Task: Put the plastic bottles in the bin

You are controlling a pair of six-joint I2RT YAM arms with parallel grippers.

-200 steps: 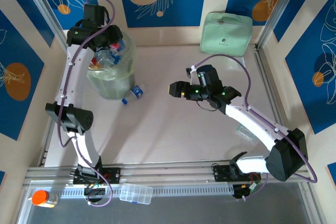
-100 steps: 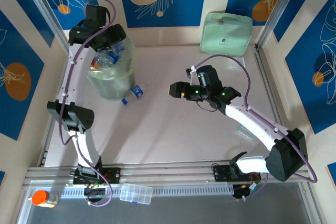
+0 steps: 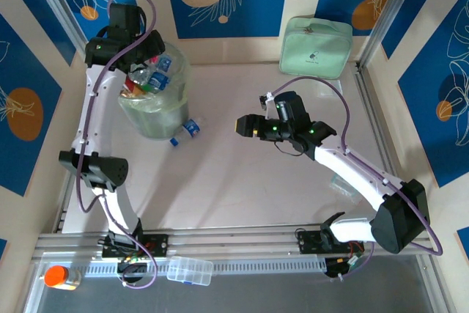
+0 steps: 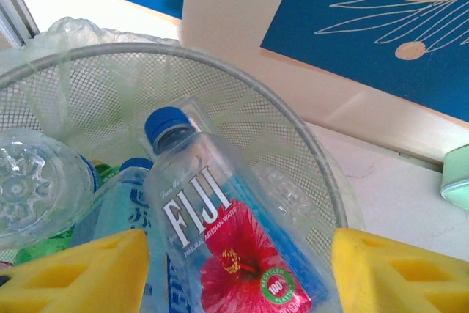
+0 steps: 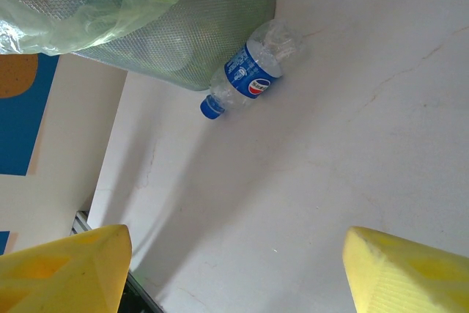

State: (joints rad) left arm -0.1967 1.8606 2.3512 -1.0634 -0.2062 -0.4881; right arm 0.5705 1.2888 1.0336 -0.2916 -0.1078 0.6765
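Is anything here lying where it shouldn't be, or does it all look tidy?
Yes, one stray: a crushed bottle with a blue label and cap lies on its side on the table, beside the foot of the bin. Others, like the Fiji bottle, are inside the bin.

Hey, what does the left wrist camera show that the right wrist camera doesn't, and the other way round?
Left wrist: a Fiji bottle with a blue cap lying inside the bin. Right wrist: a blue-labelled bottle lying on the table beside the bin's base. Both: the bin's mesh wall and its plastic liner.
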